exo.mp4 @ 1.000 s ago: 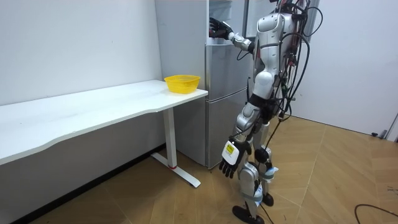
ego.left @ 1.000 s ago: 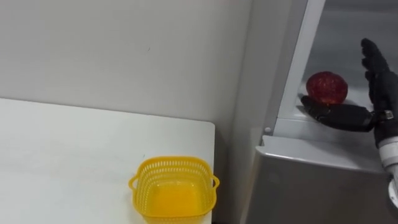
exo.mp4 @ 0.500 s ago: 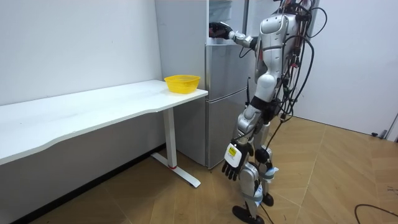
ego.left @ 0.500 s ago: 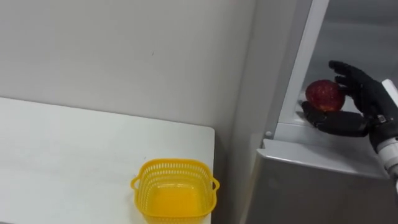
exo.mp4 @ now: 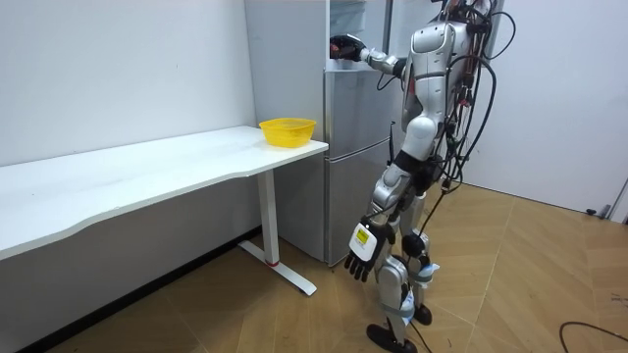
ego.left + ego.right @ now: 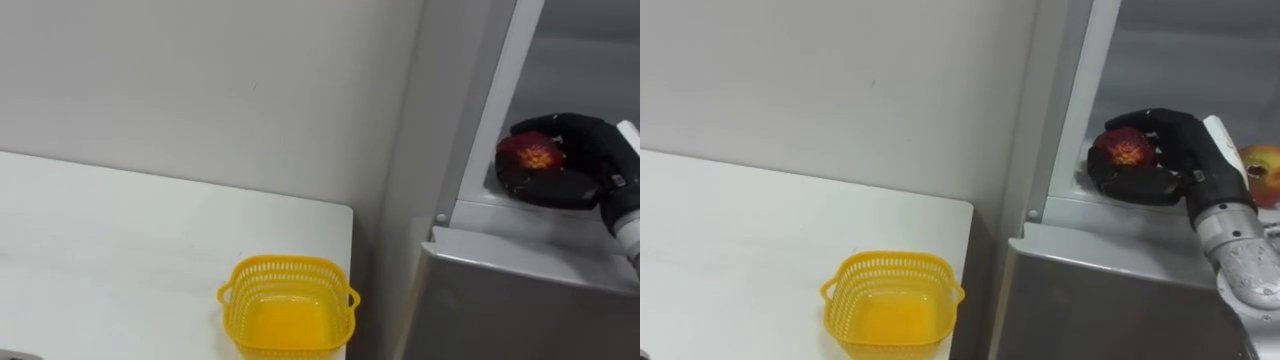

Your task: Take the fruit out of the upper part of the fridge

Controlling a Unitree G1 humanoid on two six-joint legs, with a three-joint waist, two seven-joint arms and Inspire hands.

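Red fruit [image 6: 1125,150] grasped, not out yet
R hand [image 6: 1180,140] curled round it in upper fridge [image 6: 1110,215]; to do: withdraw, prob. to basket [image 6: 890,300].

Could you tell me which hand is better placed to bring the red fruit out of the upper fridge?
The right hand: its fingers are curled round the red fruit inside the upper fridge. The left hand hangs open by the robot's leg, well below it.
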